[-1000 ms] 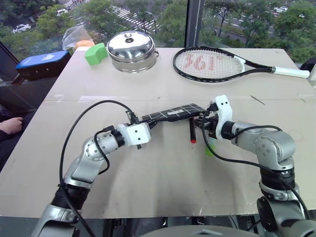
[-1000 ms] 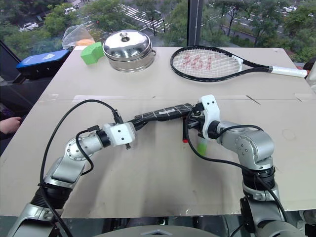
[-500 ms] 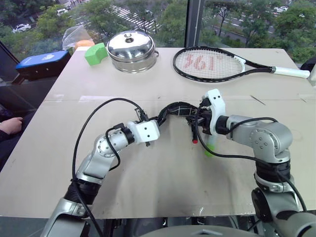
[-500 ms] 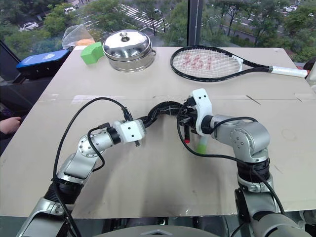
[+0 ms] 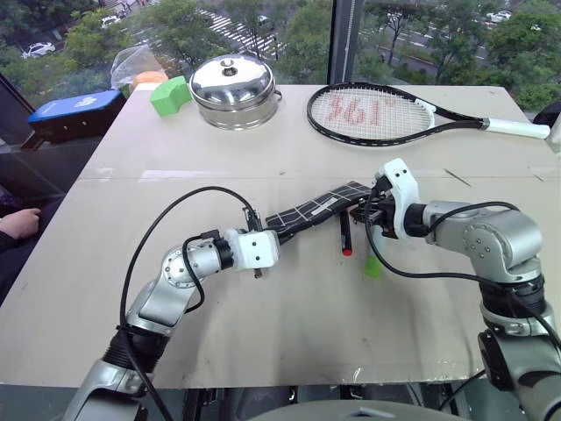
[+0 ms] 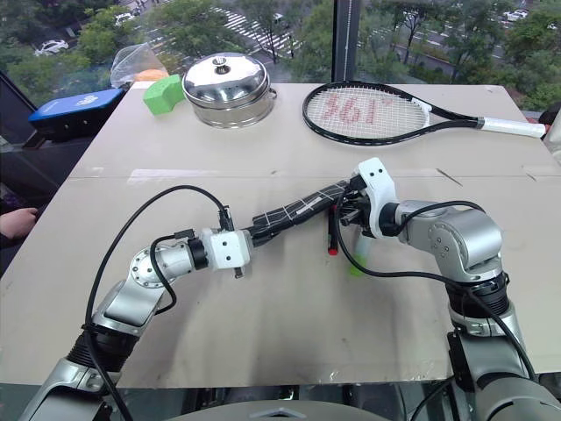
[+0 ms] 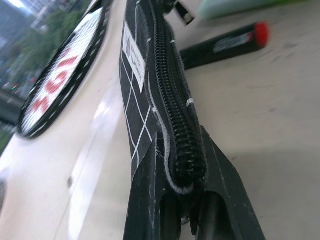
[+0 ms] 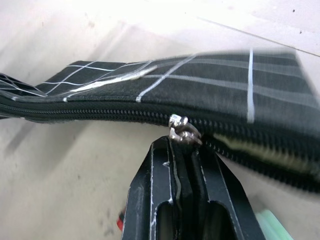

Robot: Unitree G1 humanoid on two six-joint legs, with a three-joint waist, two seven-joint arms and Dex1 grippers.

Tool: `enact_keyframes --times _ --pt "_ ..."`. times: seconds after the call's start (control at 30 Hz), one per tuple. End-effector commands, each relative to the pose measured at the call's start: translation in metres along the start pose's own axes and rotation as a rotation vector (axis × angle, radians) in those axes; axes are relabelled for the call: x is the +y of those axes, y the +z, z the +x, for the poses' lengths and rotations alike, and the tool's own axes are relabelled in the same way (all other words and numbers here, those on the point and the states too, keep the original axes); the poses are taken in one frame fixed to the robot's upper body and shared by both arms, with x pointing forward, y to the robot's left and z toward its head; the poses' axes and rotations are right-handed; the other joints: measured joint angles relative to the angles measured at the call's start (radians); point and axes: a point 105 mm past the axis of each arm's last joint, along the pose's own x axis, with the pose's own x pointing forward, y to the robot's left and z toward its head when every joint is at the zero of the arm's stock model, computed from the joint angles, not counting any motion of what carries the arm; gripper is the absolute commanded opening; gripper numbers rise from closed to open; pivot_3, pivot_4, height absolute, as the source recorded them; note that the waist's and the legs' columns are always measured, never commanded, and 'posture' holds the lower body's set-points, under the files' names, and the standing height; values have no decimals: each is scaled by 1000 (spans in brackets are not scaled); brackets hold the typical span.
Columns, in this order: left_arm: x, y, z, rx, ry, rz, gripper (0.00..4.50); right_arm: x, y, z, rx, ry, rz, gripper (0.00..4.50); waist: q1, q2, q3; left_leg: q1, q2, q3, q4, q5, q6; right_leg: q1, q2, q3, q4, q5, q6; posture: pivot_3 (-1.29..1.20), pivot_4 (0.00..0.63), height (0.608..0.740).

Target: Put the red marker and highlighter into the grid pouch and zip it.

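The grid pouch [image 5: 316,209] hangs stretched above the table between my two grippers, tilted up to the right. My left gripper [image 5: 273,231] is shut on the pouch's lower left end [image 7: 175,165]. My right gripper [image 5: 369,209] is at the upper right end, shut on the metal zipper pull [image 8: 183,131]. Past the pull the zip gapes a little. The red marker [image 5: 344,235] lies on the table under the pouch. The pale green highlighter [image 5: 373,263] lies just to its right, partly hidden by my right wrist.
At the back stand a steel lidded pot [image 5: 235,90], a green block [image 5: 169,95] and a tennis racket [image 5: 372,114]. A blue object [image 5: 74,110] sits off the table's left corner. A person's hand [image 5: 17,223] rests at the left edge.
Half a second ago the pouch bowed upward, slack between the grippers. The grippers have since drawn apart, the right one moving right, and the pouch is pulled straight.
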Motion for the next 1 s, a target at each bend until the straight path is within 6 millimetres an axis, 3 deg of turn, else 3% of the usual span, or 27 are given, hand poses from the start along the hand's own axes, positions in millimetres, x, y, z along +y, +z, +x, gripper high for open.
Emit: enact_keyframes --times 0.03,0.4,0.73,1.0 --pt "8 17 3 -72 0 30 0 5 8 -7 -25 25 -53 26 1 0 0 0 0 0 0 0 0 0 0 0 0 0 0 0 150 740" --pt "1 26 10 -129 -46 -52 0 21 2 -11 21 79 -149 26 2 0 0 0 0 0 0 0 0 0 0 0 0 0 0 0 150 740" --pt "-6 33 13 -155 -77 -94 0 8 -2 -20 55 23 -185 26 2 0 0 0 0 0 0 0 0 0 0 0 0 0 0 0 150 740" --pt "1 41 20 -172 -49 -135 0 38 -5 -6 56 118 -204 26 2 0 0 0 0 -1 0 0 0 0 0 0 0 0 0 0 150 740"
